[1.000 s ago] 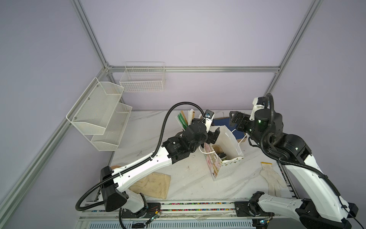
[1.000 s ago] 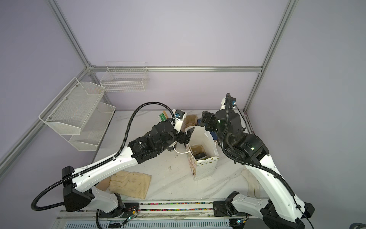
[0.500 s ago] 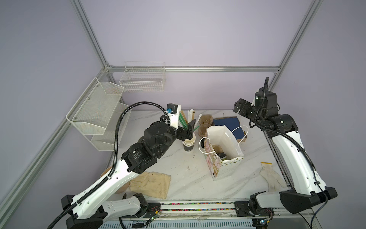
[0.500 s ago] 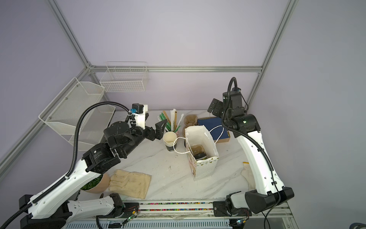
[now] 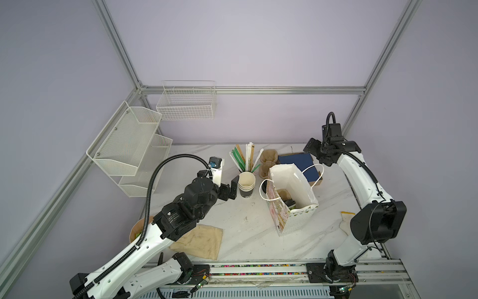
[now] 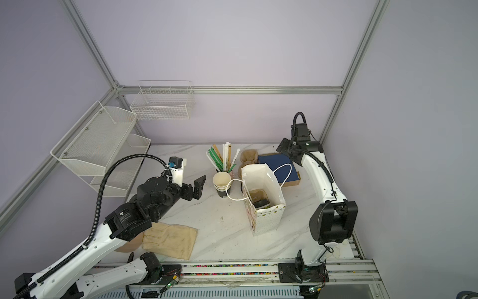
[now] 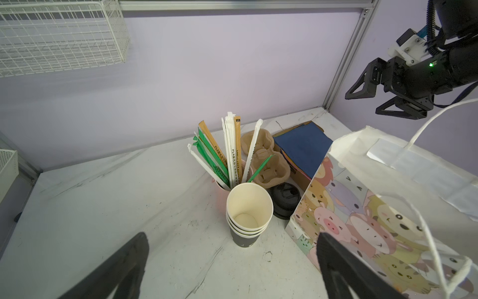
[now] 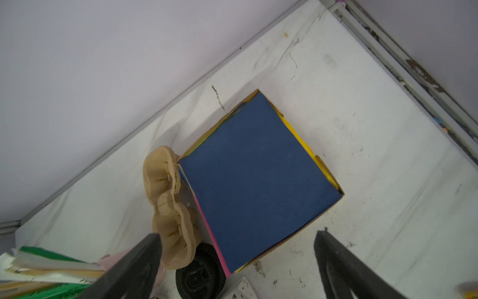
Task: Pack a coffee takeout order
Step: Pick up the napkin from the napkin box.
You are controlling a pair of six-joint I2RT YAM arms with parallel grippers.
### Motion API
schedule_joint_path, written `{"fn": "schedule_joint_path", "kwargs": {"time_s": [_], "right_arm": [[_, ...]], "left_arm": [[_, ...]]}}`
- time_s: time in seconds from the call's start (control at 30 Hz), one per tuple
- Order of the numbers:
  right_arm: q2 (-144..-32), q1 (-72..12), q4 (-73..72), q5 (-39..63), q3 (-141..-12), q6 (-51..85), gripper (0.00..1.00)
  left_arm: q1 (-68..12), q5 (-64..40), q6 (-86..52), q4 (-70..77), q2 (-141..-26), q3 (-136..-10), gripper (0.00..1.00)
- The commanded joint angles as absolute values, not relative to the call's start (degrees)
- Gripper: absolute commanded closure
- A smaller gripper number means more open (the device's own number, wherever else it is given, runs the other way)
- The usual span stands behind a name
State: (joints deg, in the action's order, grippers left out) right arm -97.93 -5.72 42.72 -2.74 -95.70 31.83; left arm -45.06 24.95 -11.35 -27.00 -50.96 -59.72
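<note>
Marble desk point(image 5: 245, 233) is carrying a paper bag point(image 5: 294, 178) with the lidded green cup point(image 5: 291, 204) and brown carrier point(image 5: 282, 193) inside. Navy napkin point(image 8: 256, 181) is lying far right near the right jaws; these and the left jaws are standing wide open, holding nothing.

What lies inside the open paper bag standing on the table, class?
Inside the paper bag, a brown pulp carrier and a dark cup with a black lid show. The bag's walls hide the cup's body and anything beneath.

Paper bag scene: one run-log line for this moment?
left gripper: open, near stacked cups | right gripper: open, above navy napkin | paper bag: carrier and lidded cup inside
</note>
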Motion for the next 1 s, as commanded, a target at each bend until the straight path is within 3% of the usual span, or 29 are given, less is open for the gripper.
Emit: {"fn": "schedule_joint_path", "kwargs": {"time_s": [0.0, 0.47, 0.7, 0.97], "right_arm": [[-101.26, -5.45, 40.05, -4.89, -94.09, 34.74, 0.06], [-113.99, -5.45, 33.88, -4.57, -91.47, 37.5, 0.15], [-119.72, -5.45, 33.97, -4.73, -93.55, 36.96, 0.25], [-120.28, -5.45, 33.4, -5.63, -93.52, 36.47, 0.47]], "left_arm": [[-44.29, 27.42, -8.52, -23.61, -48.75, -54.9, 0.0], [-43.93, 28.8, -7.32, -22.58, -50.14, -52.12, 0.0], [-43.9, 29.44, -7.21, -22.29, -50.64, -51.88, 0.0], [-43.82, 29.88, -6.79, -22.32, -51.43, -51.86, 0.0]]}}
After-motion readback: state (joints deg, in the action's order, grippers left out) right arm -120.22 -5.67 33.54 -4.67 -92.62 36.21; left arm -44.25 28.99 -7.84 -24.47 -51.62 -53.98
